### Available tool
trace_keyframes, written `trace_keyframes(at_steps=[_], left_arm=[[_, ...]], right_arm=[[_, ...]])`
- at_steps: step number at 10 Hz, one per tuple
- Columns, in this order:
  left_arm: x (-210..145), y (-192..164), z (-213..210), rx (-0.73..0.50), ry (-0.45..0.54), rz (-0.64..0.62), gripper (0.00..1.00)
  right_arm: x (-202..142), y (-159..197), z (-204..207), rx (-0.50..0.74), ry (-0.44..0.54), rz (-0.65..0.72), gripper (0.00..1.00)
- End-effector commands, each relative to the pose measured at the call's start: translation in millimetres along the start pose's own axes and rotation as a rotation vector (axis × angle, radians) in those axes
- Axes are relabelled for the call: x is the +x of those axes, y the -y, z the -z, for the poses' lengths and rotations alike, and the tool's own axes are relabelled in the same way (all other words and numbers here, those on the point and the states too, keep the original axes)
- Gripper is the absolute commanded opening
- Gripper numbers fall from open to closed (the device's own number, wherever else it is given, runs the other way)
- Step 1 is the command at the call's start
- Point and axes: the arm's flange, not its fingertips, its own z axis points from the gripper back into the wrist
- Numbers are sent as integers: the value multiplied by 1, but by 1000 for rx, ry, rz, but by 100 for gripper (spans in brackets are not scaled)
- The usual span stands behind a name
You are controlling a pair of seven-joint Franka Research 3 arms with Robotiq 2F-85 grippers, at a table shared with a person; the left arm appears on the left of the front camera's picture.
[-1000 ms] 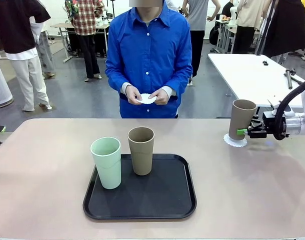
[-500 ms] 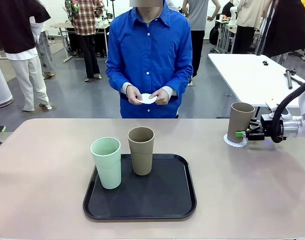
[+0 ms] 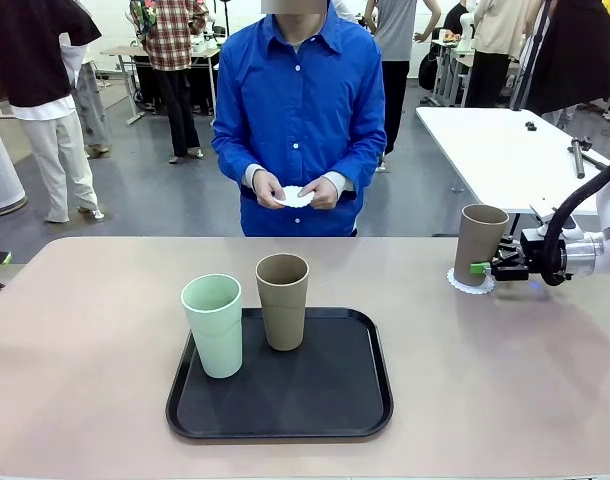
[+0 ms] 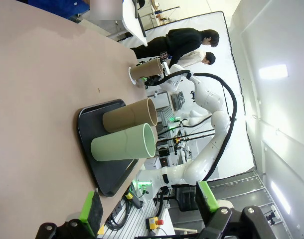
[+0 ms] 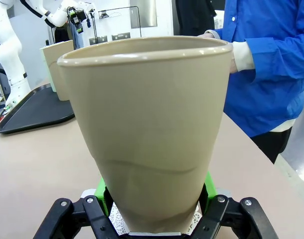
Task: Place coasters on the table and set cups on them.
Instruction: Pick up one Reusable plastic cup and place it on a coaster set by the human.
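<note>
At the far right of the desk (image 3: 505, 380), 1 tan cup (image 3: 482, 240) stands upright, mouth up, on a white lacy coaster (image 3: 470, 283). Its long axis is vertical and its base sits within the doily's scalloped edge, a little toward the coaster's right side. In the right wrist view the coaster's lace shows just under the base, though I cannot tell whether the full weight is down.

The right claw (image 3: 482, 267) pinches this cup low on its wall, close to the base. Its 2 green pads press on opposite sides and its fingers lie level with the desk. The arm comes in from the right, so the cup lies straight ahead of the claw, toward the desk's middle. I judge that the coming move turns on this. Once the pads part, a clean exit is straight back to the right along the finger line, with no sideways drag to tip the tall cup or scuff the paper.

Farther out, on the black tray (image 3: 325, 395) at the desk's middle, wait a mint cup (image 3: 213, 325) and a second tan cup (image 3: 283, 300), both upright and just apart. The mint one stands toward the left arm's side. The left claw (image 4: 149, 204) hangs spread wide, holding nothing, well back from the tray. Across the desk, the person's hands (image 3: 320, 193) hold another coaster (image 3: 295, 198).
</note>
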Motion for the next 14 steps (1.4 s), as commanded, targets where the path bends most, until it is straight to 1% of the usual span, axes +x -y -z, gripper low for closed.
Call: trace_keyframes(at_steps=[1,4,11,13,14], left_arm=[[-1,1,-1,-8,2,9,100],[-1,1,-1,-8,2,9,100],[-1,1,-1,-8,2,9,100],[-1,1,-1,-8,2,9,100],[-1,1,-1,-8,2,9,100]], right_arm=[[5,6,-2,7,12,27,81],[3,6,-3,10,6,43,81],[-1,6,-3,1,-18,34,81],[-1,5,-3,8,-22,39,90],[-1,5,-4,10,-25,43,100]])
